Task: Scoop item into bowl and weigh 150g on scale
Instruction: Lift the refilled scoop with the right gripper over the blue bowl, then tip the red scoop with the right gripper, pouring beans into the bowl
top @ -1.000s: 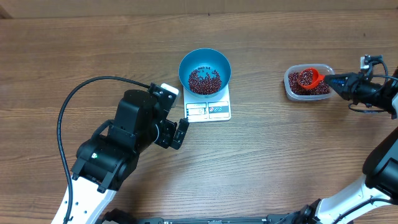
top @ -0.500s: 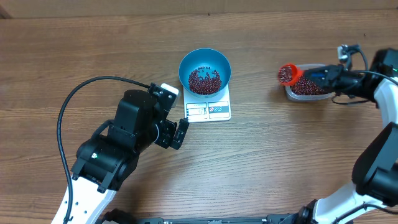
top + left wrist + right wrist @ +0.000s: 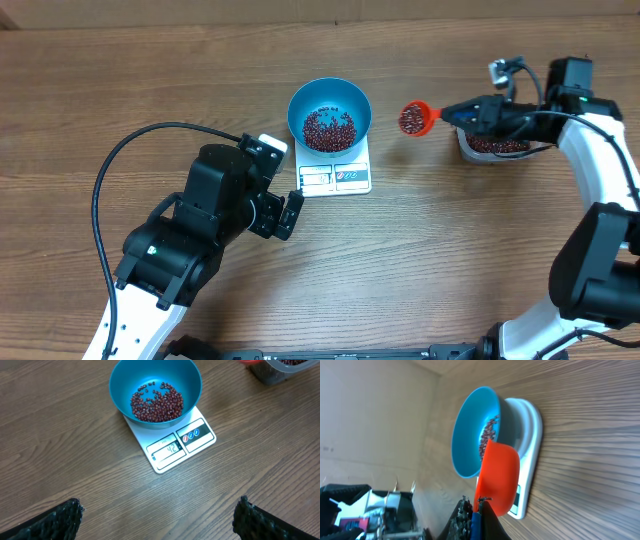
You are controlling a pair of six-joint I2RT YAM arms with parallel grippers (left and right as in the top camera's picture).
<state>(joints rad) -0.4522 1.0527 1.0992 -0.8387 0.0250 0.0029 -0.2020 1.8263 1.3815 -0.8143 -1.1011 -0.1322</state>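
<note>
looking at a mid-carry here. got the right gripper pinched tight on the handle of an orange scoop, hanging in the air between the clear container and the blue bowl. held roughly level with the mouth up in the overhead view, presumably to avoid spilling its load of beans on the way over. also got the left gripper spread wide and holding nothing, parked near the scale without touching it, probably just to keep clear of the pour and give its camera a straight look at the display.

as for contents: a shallow heap of the maroon beans down in the bottom of the bowl, nowhere near filling it, with the bowl sitting right on the scale. plenty more beans in the container too. reads something like 42 on the display, but tiny digits, so wouldn't swear to it. if right, well short of the target, so expect to need several more scoops.
</note>
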